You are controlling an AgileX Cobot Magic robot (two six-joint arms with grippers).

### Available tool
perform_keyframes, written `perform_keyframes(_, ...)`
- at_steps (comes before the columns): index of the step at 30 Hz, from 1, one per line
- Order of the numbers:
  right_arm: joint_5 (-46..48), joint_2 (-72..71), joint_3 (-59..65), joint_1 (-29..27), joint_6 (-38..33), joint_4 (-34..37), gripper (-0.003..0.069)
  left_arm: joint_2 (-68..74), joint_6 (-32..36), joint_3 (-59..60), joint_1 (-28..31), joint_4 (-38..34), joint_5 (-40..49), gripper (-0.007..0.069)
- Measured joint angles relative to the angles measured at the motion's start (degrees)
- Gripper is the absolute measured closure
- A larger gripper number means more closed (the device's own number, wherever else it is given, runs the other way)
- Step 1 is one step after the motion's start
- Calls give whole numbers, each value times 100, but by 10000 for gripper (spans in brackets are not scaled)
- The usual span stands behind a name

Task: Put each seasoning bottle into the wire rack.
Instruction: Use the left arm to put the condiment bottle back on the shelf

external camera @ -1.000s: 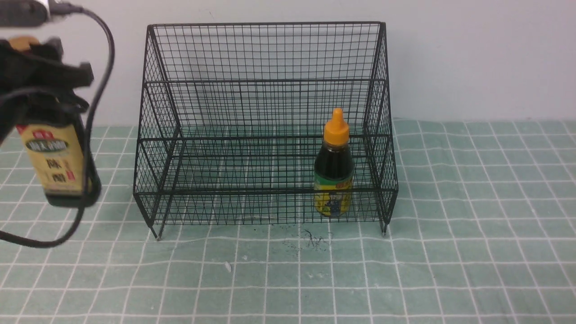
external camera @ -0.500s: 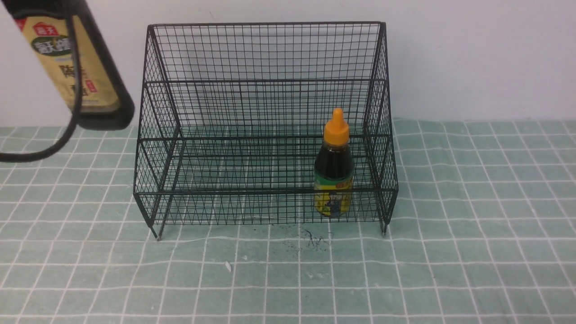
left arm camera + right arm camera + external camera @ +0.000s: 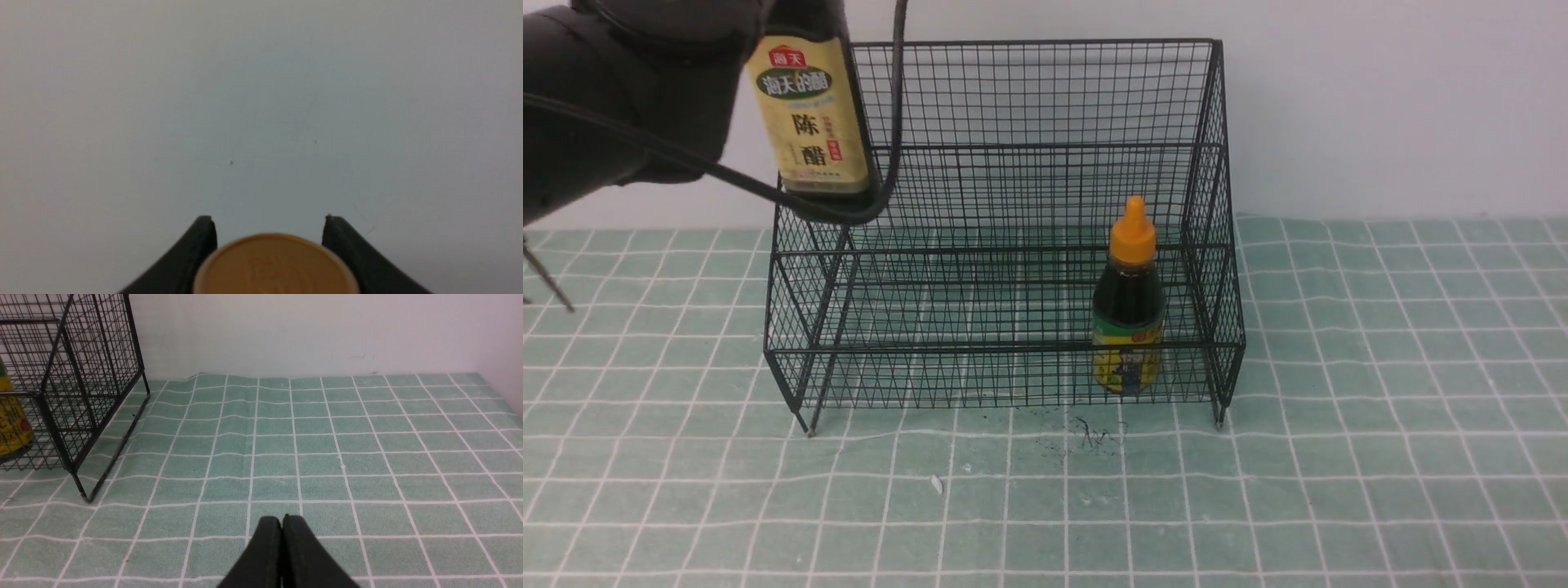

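place: a robot test bench, lab-like
surface: green cloth point(image 3: 327, 449) with white grid lines, stretching ahead of the right claw point(image 3: 282, 524)
backdrop: bare white wall point(image 3: 1380, 106) beyond it
props: black wire rack point(image 3: 1005, 147), tall bottle point(image 3: 809, 122) hanging under the left claw point(image 3: 268, 222)

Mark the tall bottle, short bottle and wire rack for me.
tall bottle point(image 3: 809, 122), front view, on its tan label.
short bottle point(image 3: 1128, 298), front view, on its dark body.
wire rack point(image 3: 1013, 42), front view, on its top back rail.
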Motion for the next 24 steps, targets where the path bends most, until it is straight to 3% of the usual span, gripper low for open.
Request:
perform_keyframes(12, 0, 0, 0, 0, 11, 0, 671, 561, 75, -36, -19, -805, -7, 324)
perform_keyframes(18, 0, 0, 0, 0, 11, 0, 671, 910, 613, -38, -19, -1361, 60, 324)
perform_keyframes(24, 0, 0, 0, 0, 11, 0, 671, 1023, 902, -38, -19, -1458, 136, 324)
